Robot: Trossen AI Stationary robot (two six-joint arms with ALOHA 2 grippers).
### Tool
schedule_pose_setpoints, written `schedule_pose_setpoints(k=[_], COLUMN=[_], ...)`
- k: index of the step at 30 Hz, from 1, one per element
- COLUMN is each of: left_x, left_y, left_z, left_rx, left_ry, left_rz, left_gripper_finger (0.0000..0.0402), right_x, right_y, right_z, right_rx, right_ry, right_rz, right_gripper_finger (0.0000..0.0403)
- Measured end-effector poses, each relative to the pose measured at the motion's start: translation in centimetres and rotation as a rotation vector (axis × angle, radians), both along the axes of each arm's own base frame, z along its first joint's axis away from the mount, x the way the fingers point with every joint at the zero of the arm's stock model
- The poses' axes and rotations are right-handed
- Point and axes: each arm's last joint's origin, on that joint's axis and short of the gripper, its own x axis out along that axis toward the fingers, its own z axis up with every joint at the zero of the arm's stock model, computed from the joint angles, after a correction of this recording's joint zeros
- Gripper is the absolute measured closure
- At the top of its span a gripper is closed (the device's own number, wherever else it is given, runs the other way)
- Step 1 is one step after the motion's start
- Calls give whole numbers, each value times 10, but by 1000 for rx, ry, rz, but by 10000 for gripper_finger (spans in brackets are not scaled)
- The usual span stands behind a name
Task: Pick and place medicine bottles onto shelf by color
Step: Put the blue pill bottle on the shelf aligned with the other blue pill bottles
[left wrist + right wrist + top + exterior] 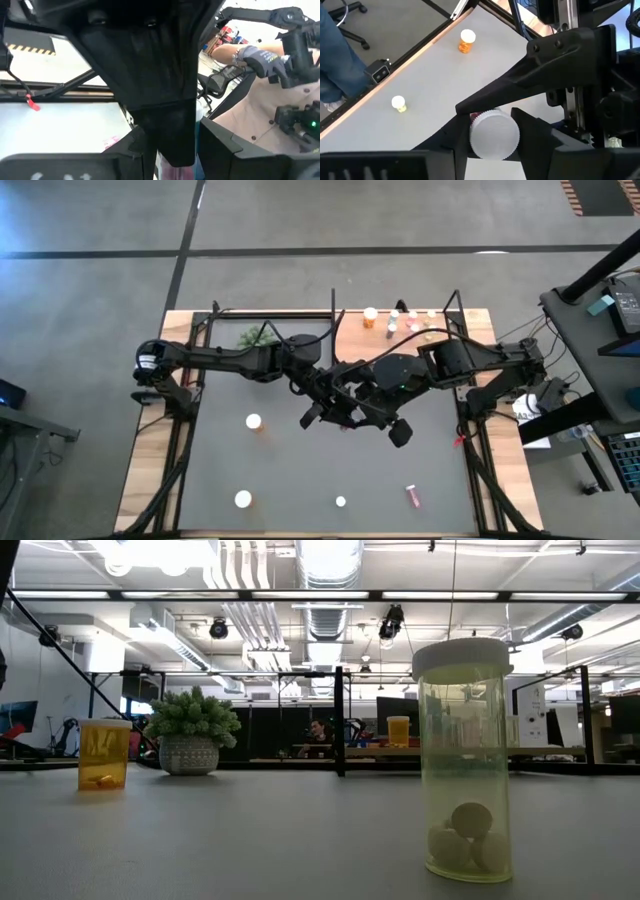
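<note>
High above the middle of the table my two grippers meet on one pink medicine bottle (345, 423) with a white cap (495, 135). My left gripper (335, 412) comes from the left and is shut on its pink body (175, 172). My right gripper (492, 142) comes from the right and is shut on the cap. On the far shelf (352, 332) stand several bottles, one of them orange (370, 315). On the grey mat stand two orange bottles and a yellow-green one (465, 760). A pink vial (412, 496) lies on its side. My left gripper has the bottle's pink body (176, 173) between its two fingers and reaches in about level from the table's left. My right gripper stands in front and hides most of the contact. The bottle is clear of the table. My right gripper pinches the white cap (482, 142) between its two fingers (532, 135), one on each side. It slants down from the table's right. The cap's flat top faces the wrist camera. A strip of pink body (475, 118) shows behind the cap.
A green plant in a pot (190, 730) stands at the far left by the shelf's black rods. A small red thing (460, 440) lies at the mat's right edge. Beyond the table a person's gloved hand (260, 57) holds a handle.
</note>
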Motion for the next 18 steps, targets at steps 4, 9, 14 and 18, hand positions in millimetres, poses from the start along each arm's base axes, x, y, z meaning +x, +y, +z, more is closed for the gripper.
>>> schedule_pose_setpoints(k=[4, 9, 14, 18], left_x=[0, 0, 1, 1], left_y=[0, 1, 1, 3], left_z=[0, 0, -1, -1], left_rx=[-52, -72, -72, -73], left_ry=[45, 64, 67, 72], left_rz=[14, 34, 37, 52], left_gripper_finger=[299, 299, 298, 284], right_x=[0, -1, -2, -4], right_y=[0, 0, -1, -2], right_z=[0, -1, -2, -1], right_rx=[8, 10, 6, 14], right_ry=[10, 16, 29, 52], right_rz=[-10, -13, -15, -35], right_gripper_finger=[287, 294, 295, 295])
